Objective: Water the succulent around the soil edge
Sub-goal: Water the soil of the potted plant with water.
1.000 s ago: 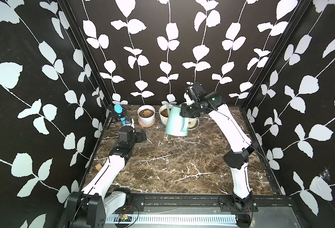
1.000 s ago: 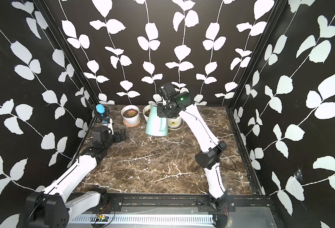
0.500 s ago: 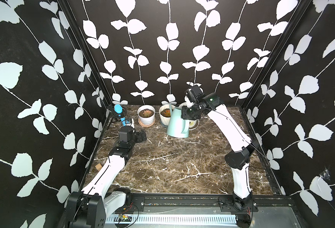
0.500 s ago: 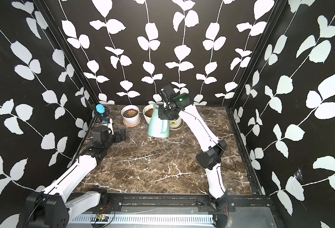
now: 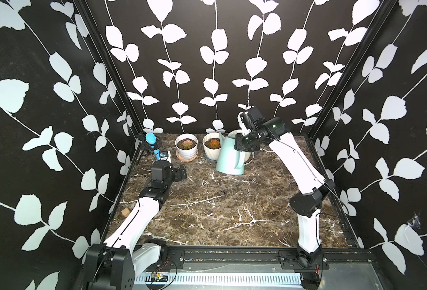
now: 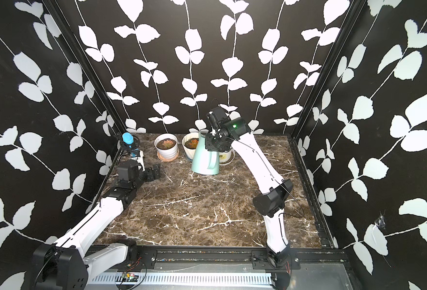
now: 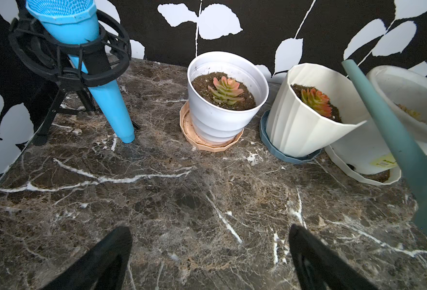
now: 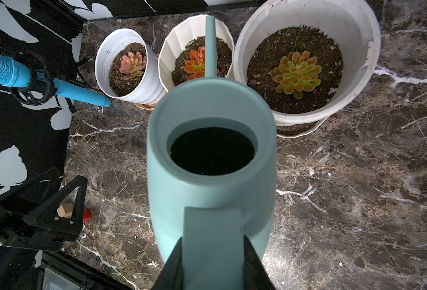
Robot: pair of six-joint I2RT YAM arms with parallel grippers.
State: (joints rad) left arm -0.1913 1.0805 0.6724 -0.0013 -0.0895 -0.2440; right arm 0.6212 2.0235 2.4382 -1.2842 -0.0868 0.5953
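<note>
Teal watering can in both top views, just before the pots; left wrist: left fingers spread, empty; right wrist: right fingers pinch its handle, spout pointing straight away over the middle succulent.

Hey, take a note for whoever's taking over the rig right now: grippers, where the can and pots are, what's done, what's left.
Right gripper: shut on the can handle.
Left gripper: open, empty, low near the mic.
Can is in front of the pots at the back wall, spout over the ribbed pot.
Done: can gripped and aimed. No water visible.
Left: tip and pour around the soil edge, then set the can down.
</note>
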